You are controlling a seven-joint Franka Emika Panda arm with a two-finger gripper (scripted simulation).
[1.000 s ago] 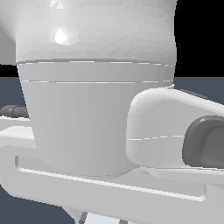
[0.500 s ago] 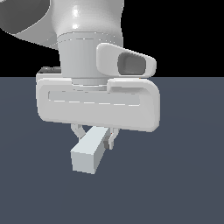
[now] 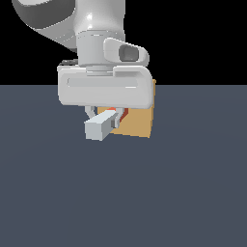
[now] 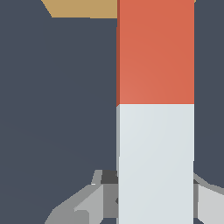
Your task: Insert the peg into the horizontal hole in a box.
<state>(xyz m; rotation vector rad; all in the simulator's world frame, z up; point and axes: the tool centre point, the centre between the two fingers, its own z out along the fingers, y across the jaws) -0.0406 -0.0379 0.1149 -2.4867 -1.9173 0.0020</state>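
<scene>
Exterior view: we see the gripper (image 3: 104, 116) hanging under the white hand, its fingers clamped on the peg (image 3: 100, 127) around the middle. The peg lies level, its pale end pointing toward the camera and a sliver of the orange end showing behind the fingers. The box (image 3: 139, 120) sits on the dark floor (image 3: 123, 193) behind the gripper and a bit toward the exterior view's right. The arm hides most of the box's face, so we can't find the hole here.

Wrist view: the peg (image 4: 155, 109) fills the picture lengthwise, with the grey-white half near the fingers (image 4: 81, 205) and the orange half leading away from them. One finger sits tight on each side of the pale half, so we read the grasp as firm. The tan box (image 4: 81, 8) shows as a strip at the top edge, partly hidden by the orange half; the peg's long axis runs toward it. Whether the tip is lined up with the hole is hard to tell, probably not yet, since the tan strip sits mostly off to one side of the peg.

We judge the next move as a small sideways correction, then a straight push along the peg's axis, orange end first.
</scene>
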